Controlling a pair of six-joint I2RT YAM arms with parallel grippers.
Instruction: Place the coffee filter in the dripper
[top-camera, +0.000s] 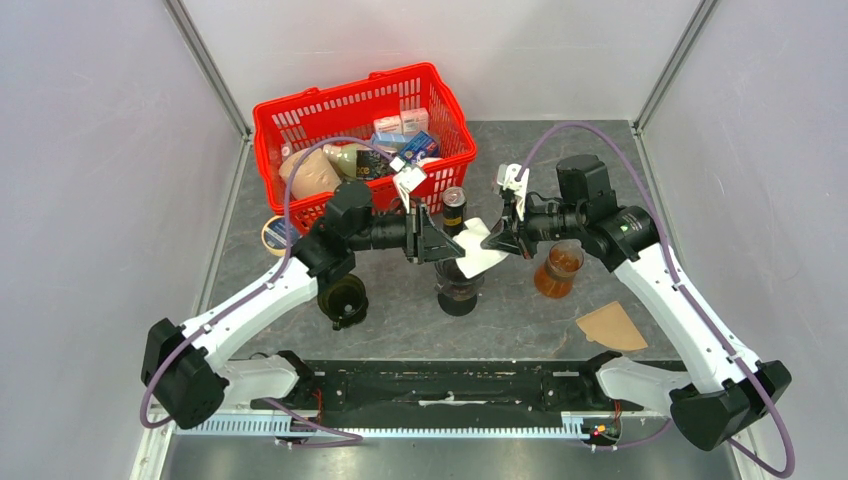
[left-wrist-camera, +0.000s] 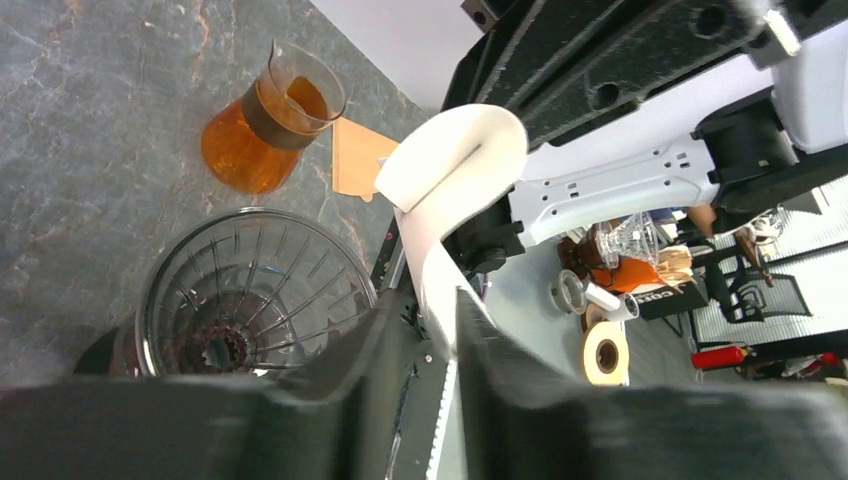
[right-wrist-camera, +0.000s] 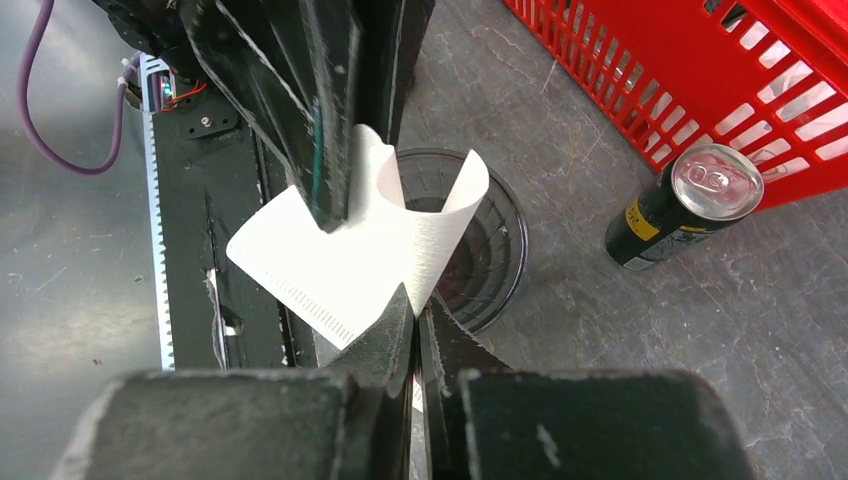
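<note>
You find the coffee filter (top-camera: 482, 252) above the dripper (top-camera: 458, 288) at mid-table. A can (top-camera: 454, 208) stands just behind, the basket (top-camera: 340, 100) farther back-left, the carafe (top-camera: 558, 270) right, a flat filter (top-camera: 612, 327) near-right.

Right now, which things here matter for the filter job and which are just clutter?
Job: coffee filter, dripper, right claw pinching the filter, left claw around it.
Lying about: red basket, can, carafe of amber liquid, brown filter paper, tape roll.
</note>
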